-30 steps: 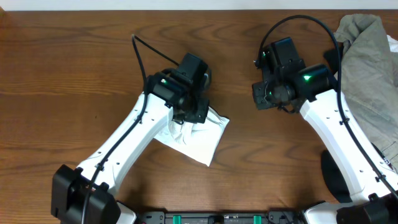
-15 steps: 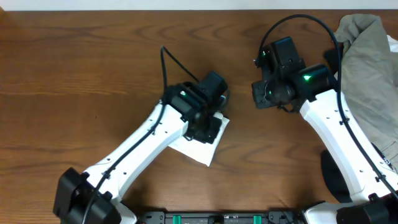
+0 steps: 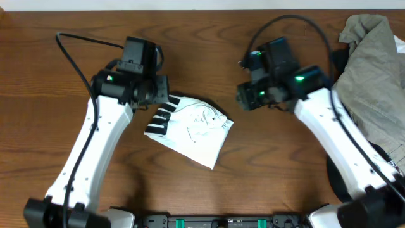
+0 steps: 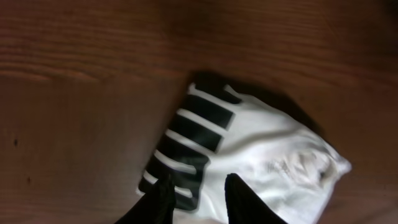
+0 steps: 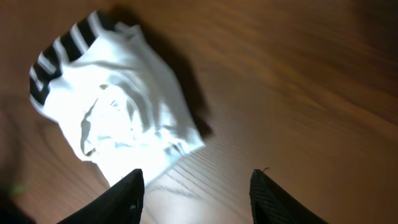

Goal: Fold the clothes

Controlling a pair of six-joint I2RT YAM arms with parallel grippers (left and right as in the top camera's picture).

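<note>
**Task item.** The white T-shirt lies as a compact, roughly rectangular bundle near the middle of the bench, flat on the wood and between the two arms. Its end toward the left edge of the bench carries the black printed stripes. The rest of the upper face is white with thin dark lines and shallow creases. The corner toward the front edge of the bench comes to a point.

**Left claw.** The left claw is released. Its two dark fingers stand apart, and no cloth is pinched between them. It sits at the striped end of the bundle. The fingertips do not touch the fabric.

**Right claw.** The right claw is released, with its fingers spread wide over bare wood and nothing between them. It is near the T-shirt, on the side toward the right edge of the bench, and clear of the fabric.

**Other item.** A grey-olive garment lies crumpled at the right rear corner of the bench, well apart from the T-shirt.
</note>
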